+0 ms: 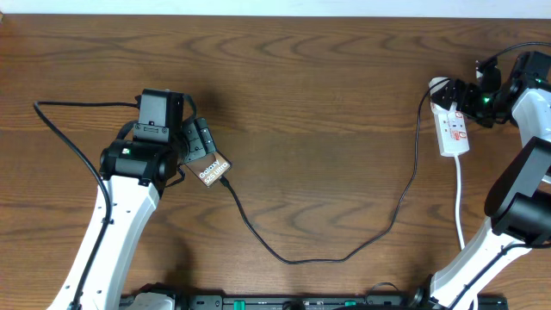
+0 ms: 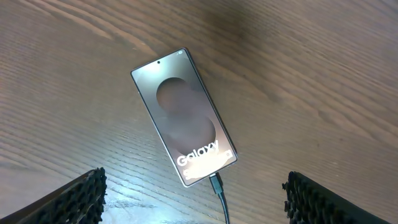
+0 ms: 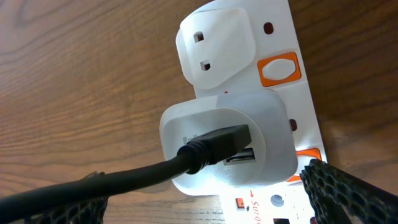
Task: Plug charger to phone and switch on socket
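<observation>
On surface's left half, overhead: phone [image 1: 215, 167] partly under left pincer [image 1: 200, 142]; charger [image 1: 293, 257] loops across to socket [image 1: 454, 129] near right edge. Left wrist: charger tip in phone's end; pincer wide, empty. Right wrist: right pincer [image 3: 205, 198] wide, empty, over socket.

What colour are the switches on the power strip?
Orange switch with a pale centre, on the white socket; clearest in the right wrist view.

Overhead, the left gripper [image 1: 200, 146] covers most of the phone [image 1: 215, 168]; the socket [image 3: 305, 106] runs off the right wrist view's lower edge.
</observation>
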`<state>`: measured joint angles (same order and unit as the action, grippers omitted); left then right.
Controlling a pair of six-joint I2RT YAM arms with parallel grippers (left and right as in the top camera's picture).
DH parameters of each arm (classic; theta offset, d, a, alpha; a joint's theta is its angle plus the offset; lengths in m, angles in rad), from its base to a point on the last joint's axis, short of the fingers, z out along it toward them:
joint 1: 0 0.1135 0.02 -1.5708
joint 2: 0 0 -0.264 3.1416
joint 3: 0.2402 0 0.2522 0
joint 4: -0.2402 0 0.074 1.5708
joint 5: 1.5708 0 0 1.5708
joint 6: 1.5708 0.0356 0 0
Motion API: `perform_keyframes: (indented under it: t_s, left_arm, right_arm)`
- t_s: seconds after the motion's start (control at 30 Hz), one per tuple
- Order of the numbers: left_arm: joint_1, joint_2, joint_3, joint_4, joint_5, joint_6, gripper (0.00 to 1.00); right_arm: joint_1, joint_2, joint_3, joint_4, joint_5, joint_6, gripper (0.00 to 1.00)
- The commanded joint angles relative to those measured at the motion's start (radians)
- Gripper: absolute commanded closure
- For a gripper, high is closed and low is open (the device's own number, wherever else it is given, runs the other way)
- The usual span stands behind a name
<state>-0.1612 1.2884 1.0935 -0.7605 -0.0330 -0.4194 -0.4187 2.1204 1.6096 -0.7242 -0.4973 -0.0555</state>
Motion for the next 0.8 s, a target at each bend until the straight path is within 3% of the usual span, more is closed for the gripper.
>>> perform_keyframes:
  t_s: [0.0,0.77]
  left_arm:
    - [-0.004,-0.002,0.012,-0.006,-0.02,-0.005,0.1]
    - [-0.004,-0.002,0.012,-0.006,-0.021,-0.005,0.11]
  right_arm:
    - [-0.005,0.012,-0.002,-0.005,0.001,-0.013,0.01]
    - [-0.005,0.033,-0.002,-0.024,0.001,-0.013,0.01]
